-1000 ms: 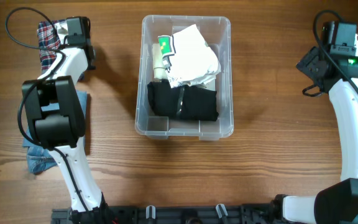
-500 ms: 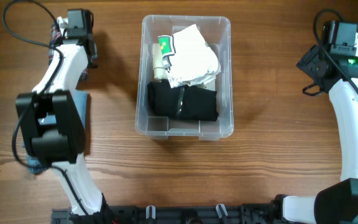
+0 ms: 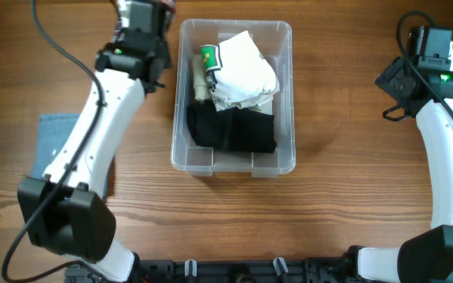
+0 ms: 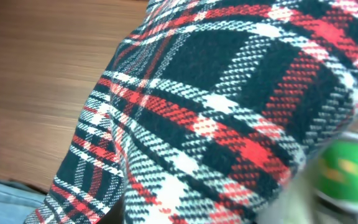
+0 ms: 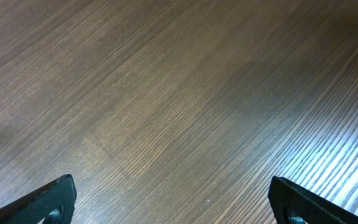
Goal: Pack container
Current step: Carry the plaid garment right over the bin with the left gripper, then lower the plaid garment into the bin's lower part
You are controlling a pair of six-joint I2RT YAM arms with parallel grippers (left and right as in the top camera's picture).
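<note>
The left gripper (image 3: 141,14) is clamped on a red-and-black plaid cloth (image 4: 229,112) that hides its jaws, just beside the far left corner of the clear container (image 3: 292,102) mid-table. Trailing folds could catch that corner and spill outside. The right gripper (image 5: 173,202) hangs wide open over bare table (image 5: 166,93).

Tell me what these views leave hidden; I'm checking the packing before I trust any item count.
- Fingers of the left gripper: overhead, hidden by the gripper's own body; left wrist view, filled by the plaid cloth.
- Floor of the container: overhead, covered by the white garment and black garment.
- Green-labelled item: overhead, partly under the white garment.
- Blue cloth: overhead, partly under the left arm.
</note>
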